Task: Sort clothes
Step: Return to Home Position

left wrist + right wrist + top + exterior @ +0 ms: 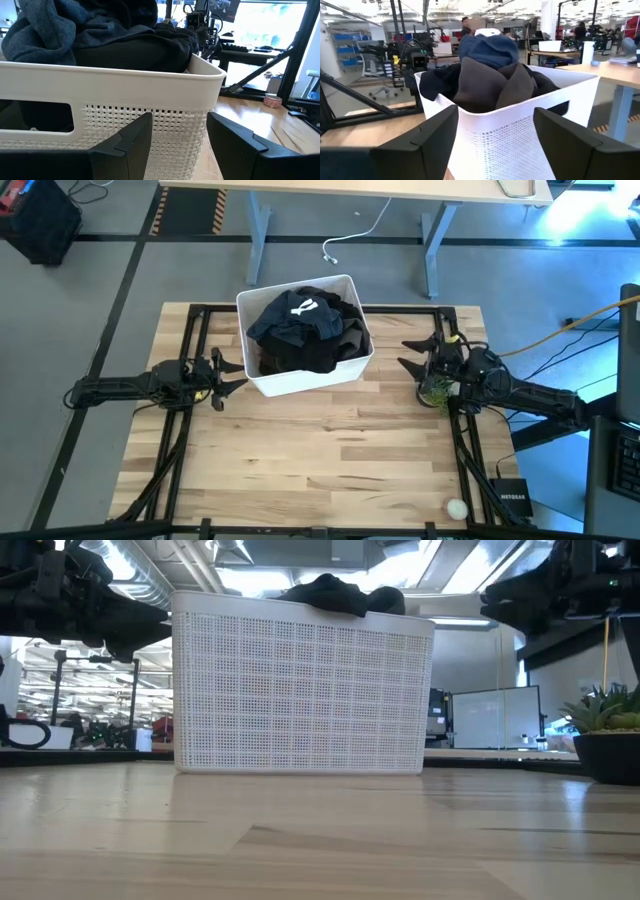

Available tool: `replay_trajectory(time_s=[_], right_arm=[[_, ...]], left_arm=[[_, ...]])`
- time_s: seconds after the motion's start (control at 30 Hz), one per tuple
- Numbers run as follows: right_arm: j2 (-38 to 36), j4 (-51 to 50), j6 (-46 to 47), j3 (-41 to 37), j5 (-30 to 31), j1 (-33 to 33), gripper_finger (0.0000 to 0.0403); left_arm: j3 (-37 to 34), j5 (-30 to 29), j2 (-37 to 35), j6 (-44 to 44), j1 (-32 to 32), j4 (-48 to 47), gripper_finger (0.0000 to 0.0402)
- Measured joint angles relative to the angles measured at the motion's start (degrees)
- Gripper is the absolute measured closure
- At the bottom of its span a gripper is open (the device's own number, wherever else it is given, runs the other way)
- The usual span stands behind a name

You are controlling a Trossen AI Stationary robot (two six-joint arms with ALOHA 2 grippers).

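The clothes [305, 330] lie heaped in the white bin [262, 382] at the table's far middle. A navy garment with a white mark [302, 307] lies on top, with black and dark olive-brown ones under it [490, 82]. The pale pink and beige-khaki garments are hidden. The heap also shows in the left wrist view [100, 35] and above the bin's rim in the low view [335, 595]. My left gripper [228, 373] is open, just left of the bin. My right gripper [412, 353] is open, just right of the bin.
A small green spiky plant in a dark pot [436, 390] stands under my right arm and shows at the low view's right edge [608, 740]. A small white ball [456, 508] lies near the table's near right corner. Bare wood lies in front of the bin.
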Motion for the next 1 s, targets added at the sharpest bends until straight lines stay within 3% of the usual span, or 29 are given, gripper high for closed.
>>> replay_trajectory(time_s=[0.23, 0.53, 0.7, 1.0], right_arm=[[-0.36, 0.50, -1.08, -0.44, -0.06, 0.00, 0.0190], [-0.32, 11.28, -1.12, -9.67, -0.07, 0.00, 0.0272], [-0.36, 11.40, -1.84, -9.90, -0.34, 0.00, 0.0306], [-0.33, 13.53, -3.67, -9.90, -7.96, 0.00, 0.0393]], left_arm=[[0.00, -0.01, 0.02, 0.00, -0.02, 0.01, 0.0218], [0.00, 0.00, 0.01, 0.00, 0.00, 0.00, 0.0218], [0.00, 0.00, 0.02, 0.00, -0.01, 0.00, 0.0218], [0.00, 0.00, 0.02, 0.00, -0.01, 0.01, 0.0218]])
